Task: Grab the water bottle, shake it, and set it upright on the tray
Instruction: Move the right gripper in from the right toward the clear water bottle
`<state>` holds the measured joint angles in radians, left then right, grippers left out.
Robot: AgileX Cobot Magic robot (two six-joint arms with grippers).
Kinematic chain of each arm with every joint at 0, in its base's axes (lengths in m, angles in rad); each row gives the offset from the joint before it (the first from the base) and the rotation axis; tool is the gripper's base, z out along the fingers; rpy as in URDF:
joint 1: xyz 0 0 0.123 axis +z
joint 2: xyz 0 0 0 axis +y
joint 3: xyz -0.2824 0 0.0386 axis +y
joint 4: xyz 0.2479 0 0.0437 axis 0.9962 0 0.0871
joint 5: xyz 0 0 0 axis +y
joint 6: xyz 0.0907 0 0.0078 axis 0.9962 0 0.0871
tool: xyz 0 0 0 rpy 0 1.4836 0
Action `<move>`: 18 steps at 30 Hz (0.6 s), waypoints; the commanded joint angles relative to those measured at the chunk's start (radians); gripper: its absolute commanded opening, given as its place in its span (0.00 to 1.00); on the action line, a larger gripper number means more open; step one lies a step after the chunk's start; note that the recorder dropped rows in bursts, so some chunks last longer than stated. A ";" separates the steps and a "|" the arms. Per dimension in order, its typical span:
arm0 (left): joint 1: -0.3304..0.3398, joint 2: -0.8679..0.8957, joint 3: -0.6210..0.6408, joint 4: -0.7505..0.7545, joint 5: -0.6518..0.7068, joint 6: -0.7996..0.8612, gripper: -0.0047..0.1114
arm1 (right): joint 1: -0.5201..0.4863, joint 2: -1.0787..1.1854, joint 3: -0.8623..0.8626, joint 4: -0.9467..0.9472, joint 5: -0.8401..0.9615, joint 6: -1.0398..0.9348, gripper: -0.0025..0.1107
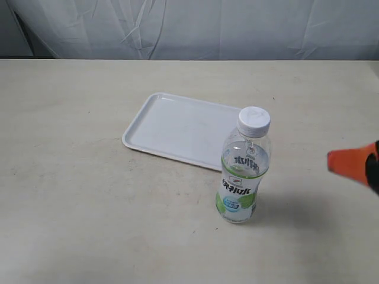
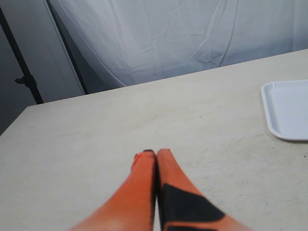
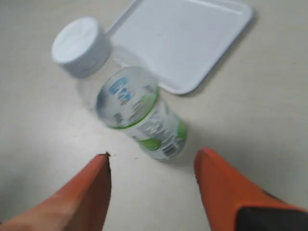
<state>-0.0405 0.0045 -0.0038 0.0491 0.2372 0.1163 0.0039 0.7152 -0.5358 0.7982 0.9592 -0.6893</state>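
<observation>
The water bottle point(image 1: 243, 171) stands upright on the table, clear with a white cap and green-and-white label, just in front of the tray's near right corner. The white tray point(image 1: 177, 127) lies flat behind it. My right gripper point(image 1: 355, 165) enters at the right edge, apart from the bottle. In the right wrist view that gripper point(image 3: 154, 161) is open, with the bottle point(image 3: 130, 106) ahead of its orange fingers and the tray point(image 3: 187, 38) beyond. My left gripper point(image 2: 155, 153) is shut with nothing in it, over bare table, and does not show in the exterior view.
A white cloth backdrop point(image 1: 195, 26) hangs behind the table's far edge. A dark stand point(image 2: 24, 79) is off the table's far left corner in the left wrist view, where the tray's corner point(image 2: 288, 108) shows at the right.
</observation>
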 commanded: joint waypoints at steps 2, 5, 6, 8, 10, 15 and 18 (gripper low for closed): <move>0.000 -0.005 0.004 -0.002 0.002 -0.002 0.04 | -0.001 0.109 -0.240 -0.314 0.017 0.310 0.49; 0.000 -0.005 0.004 -0.002 0.002 -0.002 0.04 | -0.001 0.213 -0.356 -0.357 0.120 0.334 0.49; 0.000 -0.005 0.004 -0.002 0.002 -0.002 0.04 | -0.001 0.243 -0.387 -0.344 0.145 0.319 0.49; 0.000 -0.005 0.004 -0.002 0.002 -0.002 0.04 | 0.022 0.309 -0.419 -0.305 0.167 0.267 0.49; 0.000 -0.005 0.004 -0.002 0.002 -0.002 0.04 | 0.065 0.339 -0.421 -0.292 0.146 0.240 0.49; 0.000 -0.005 0.004 -0.002 0.002 -0.002 0.04 | 0.278 0.383 -0.407 -0.299 0.041 0.227 0.49; 0.000 -0.005 0.004 -0.002 0.002 -0.002 0.04 | 0.404 0.383 -0.368 -0.301 -0.050 0.310 0.49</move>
<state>-0.0405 0.0045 -0.0038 0.0491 0.2372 0.1163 0.3107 1.0957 -0.9332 0.4903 0.9836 -0.4275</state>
